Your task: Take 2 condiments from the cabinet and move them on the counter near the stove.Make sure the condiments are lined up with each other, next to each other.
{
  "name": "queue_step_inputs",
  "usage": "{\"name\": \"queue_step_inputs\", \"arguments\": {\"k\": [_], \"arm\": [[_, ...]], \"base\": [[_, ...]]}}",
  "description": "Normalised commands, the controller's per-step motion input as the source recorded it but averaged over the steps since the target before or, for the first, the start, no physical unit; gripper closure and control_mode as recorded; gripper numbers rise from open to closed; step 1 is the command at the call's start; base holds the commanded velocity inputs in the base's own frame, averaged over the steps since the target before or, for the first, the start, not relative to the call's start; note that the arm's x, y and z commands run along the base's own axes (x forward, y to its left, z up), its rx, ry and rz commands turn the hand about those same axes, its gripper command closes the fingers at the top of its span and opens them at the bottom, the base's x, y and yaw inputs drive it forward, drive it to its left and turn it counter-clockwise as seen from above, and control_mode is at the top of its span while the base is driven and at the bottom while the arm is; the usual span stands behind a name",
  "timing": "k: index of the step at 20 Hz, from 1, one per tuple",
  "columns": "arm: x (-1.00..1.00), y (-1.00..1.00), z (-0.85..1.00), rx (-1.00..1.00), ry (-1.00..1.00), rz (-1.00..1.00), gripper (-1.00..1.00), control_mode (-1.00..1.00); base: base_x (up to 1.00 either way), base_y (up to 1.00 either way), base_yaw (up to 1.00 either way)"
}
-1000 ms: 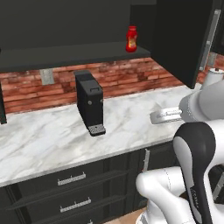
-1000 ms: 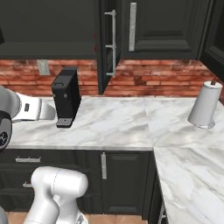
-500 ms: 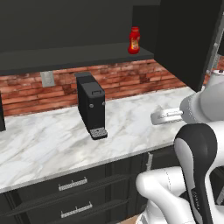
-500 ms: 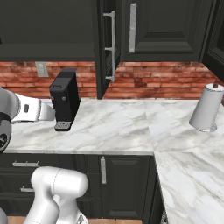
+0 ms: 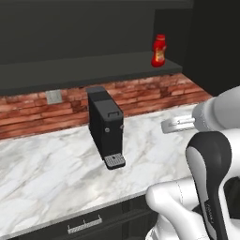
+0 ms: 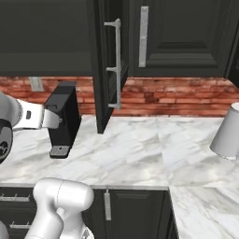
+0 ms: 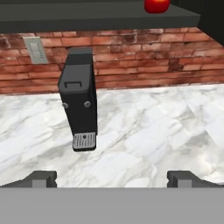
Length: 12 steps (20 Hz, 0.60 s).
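Note:
A red bottle with a red cap (image 5: pixel 159 50) stands upright at the right end of the dark cabinet's shelf (image 5: pixel 84 71). In the hand view its rounded bottom (image 7: pixel 156 4) shows at the top edge above the shelf (image 7: pixel 100 19). My gripper (image 7: pixel 112 178) hangs open over the marble counter (image 5: pixel 47 173), its fingertips (image 7: pixel 41 177) wide apart with nothing between them. It sits well below and in front of the bottle, facing the brick wall. The stove is out of view.
A tall black coffee machine (image 5: pixel 107 126) stands on the counter against the brick wall, left of my hand. The cabinet door (image 6: pixel 106 70) hangs open with its bar handle outward. A paper towel roll (image 6: pixel 227 135) stands at the far right. Dark drawers (image 5: pixel 84 225) lie below.
The whole picture has shifted in both base views, so the camera has moved with the base. The gripper has stayed open, and the red bottle stands where it was on the shelf.

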Motion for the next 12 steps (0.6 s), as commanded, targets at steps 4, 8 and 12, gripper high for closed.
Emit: {"name": "queue_step_inputs", "arguments": {"k": [4,8,12], "arm": [[0.0,0.0,0.0,0.0,0.0,0.0,-1.0,1.0],[0.0,0.0,0.0,0.0,0.0,0.0,-1.0,1.0],[0.0,0.0,0.0,0.0,0.0,0.0,-1.0,1.0]], "base": [[0.48,0.01,0.0],[0.25,0.02,0.0],[0.0,0.0,0.0]]}}
